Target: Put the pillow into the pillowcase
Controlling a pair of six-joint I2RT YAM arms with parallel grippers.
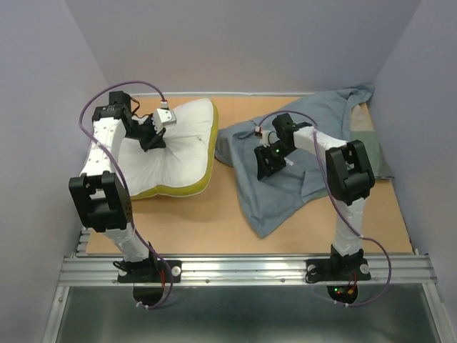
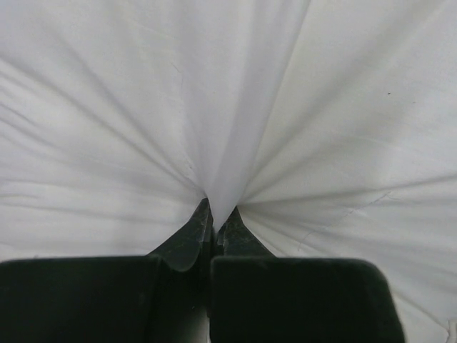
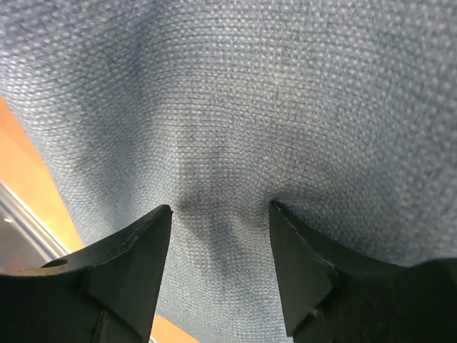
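Observation:
The white pillow (image 1: 178, 153) with a yellow band along its near and right edge lies at the left of the table. My left gripper (image 1: 152, 143) is shut on a pinch of its white cover (image 2: 221, 143); folds radiate from the fingertips (image 2: 202, 225). The grey-blue pillowcase (image 1: 300, 182) lies crumpled at the right, its green and tan side showing at the far right edge. My right gripper (image 1: 270, 166) presses down on it with jaws open, the fingertips (image 3: 158, 221) dented into the blue weave (image 3: 235, 107).
The orange tabletop (image 1: 214, 221) shows between pillow and pillowcase and along the near edge, also at the left in the right wrist view (image 3: 28, 157). Purple-grey walls close the back and sides. A metal rail (image 1: 243, 268) carries the arm bases.

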